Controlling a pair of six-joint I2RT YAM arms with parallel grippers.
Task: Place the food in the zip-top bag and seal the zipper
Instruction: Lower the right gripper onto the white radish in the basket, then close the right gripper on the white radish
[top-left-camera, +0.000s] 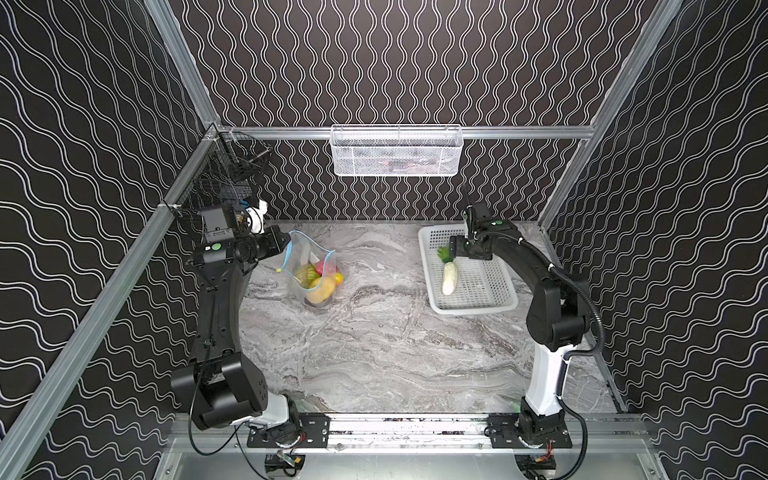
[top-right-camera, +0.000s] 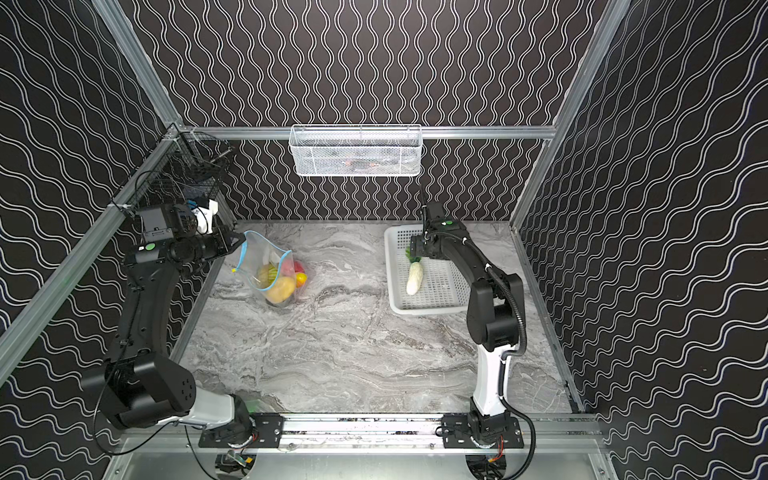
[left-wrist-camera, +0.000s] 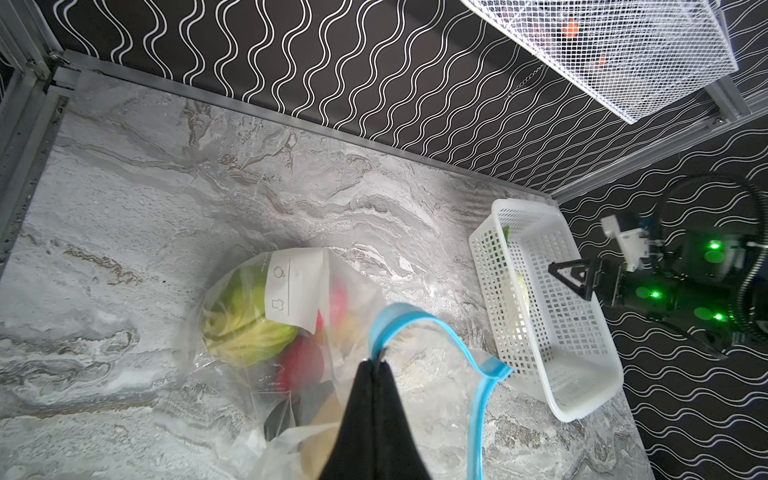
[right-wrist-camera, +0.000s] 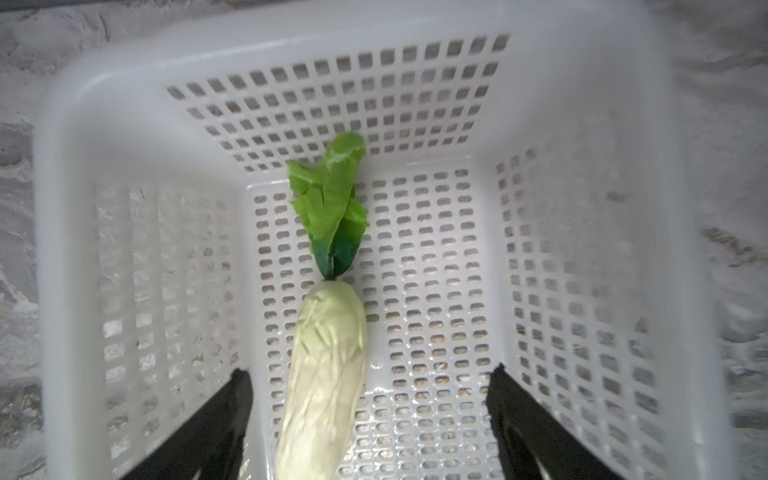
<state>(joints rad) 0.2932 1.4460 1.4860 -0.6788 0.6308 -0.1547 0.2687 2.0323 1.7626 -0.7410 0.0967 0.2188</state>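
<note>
Radish (right-wrist-camera: 322, 374) within high-walled white basket (right-wrist-camera: 249, 39)

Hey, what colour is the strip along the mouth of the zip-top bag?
Light blue. The zipper strip shows best in the left wrist view.

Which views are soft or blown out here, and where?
Right wrist view: white basket rim and walls smeared soft, white radish fairly sharp. Left wrist view: green lights on the right arm bloom; left gripper is a featureless black shape; zip-top bag film hazy with reflections. Both top views: even light, sharp, no obvious glare.
</note>
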